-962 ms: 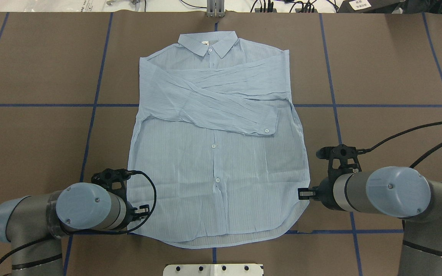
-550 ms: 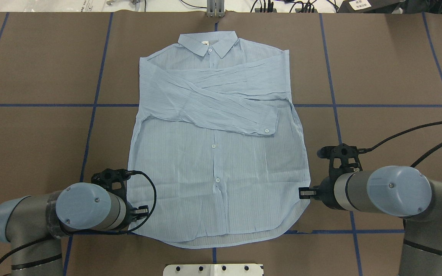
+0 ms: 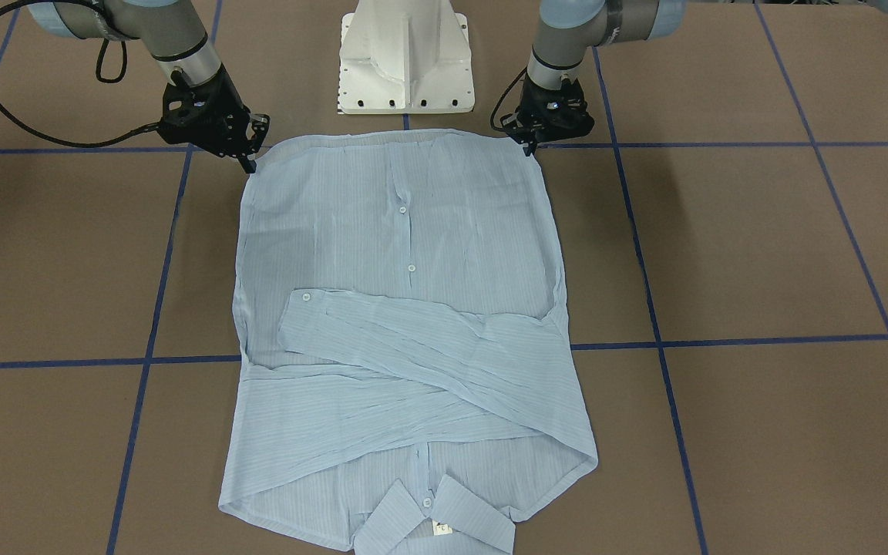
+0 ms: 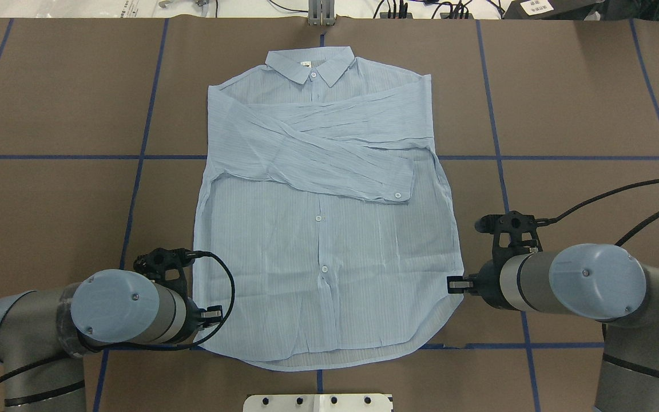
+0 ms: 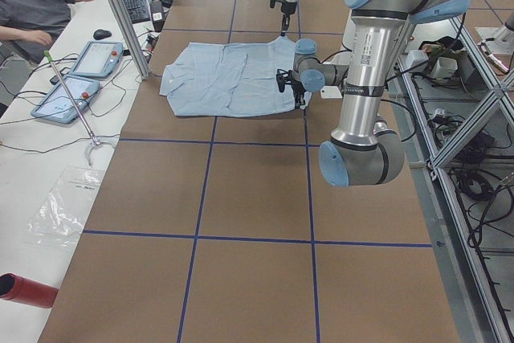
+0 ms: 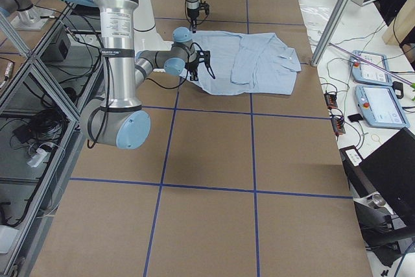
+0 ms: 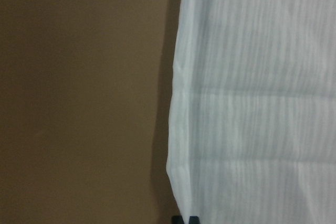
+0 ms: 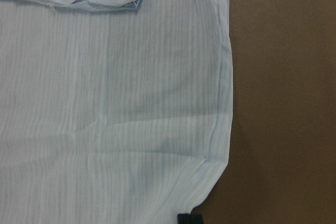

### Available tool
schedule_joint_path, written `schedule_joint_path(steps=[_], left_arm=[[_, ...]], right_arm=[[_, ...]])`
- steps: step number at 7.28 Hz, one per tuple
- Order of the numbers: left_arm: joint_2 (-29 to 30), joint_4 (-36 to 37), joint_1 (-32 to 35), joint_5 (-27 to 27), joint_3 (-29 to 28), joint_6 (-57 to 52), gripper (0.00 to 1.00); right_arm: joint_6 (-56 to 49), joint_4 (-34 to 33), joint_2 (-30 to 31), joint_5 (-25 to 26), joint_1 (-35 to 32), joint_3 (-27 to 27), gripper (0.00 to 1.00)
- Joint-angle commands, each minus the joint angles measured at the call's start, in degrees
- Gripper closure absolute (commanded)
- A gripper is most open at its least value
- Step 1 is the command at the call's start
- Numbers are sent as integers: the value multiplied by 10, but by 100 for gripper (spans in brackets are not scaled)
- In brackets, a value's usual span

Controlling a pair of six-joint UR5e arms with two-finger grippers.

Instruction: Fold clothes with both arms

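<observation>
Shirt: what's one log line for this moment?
shirt: flat, sleeves folded across | left gripper: shut on hem corner | right gripper: shut on hem corner

The pale-blue striped shirt (image 4: pixel 324 252) lies flat, front up, on the bench (image 4: pixel 564 114), sleeves crossed over the chest, collar away from the robot. The left claw (image 4: pixel 213 315) and right claw (image 4: pixel 454 284) sit at its hem corners, fingertips together, perhaps pinching cloth.

The left arm (image 4: pixel 38 320) and right arm (image 4: pixel 535 281) are grey tubes with pale-blue caps (image 4: pixel 590 280) (a screw (image 4: pixel 582 278) in each) and black cables (image 4: pixel 592 201).
</observation>
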State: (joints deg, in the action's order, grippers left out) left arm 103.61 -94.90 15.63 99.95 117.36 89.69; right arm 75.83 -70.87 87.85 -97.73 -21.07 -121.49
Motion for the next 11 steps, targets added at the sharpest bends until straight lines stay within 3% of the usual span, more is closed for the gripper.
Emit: schedule_joint_path(steps=[1,5,11], left_arm=[[0,7,15,0,6,-13,100],[0,7,30,1,1,-52,100],[-2,7,30,2,1,-65,100]], right_arm=[[-1,0,-1,-2,-4,1,100],[-9,-1,3,-33,-38,5,100],[-20,-1,4,-39,-62,17,100]])
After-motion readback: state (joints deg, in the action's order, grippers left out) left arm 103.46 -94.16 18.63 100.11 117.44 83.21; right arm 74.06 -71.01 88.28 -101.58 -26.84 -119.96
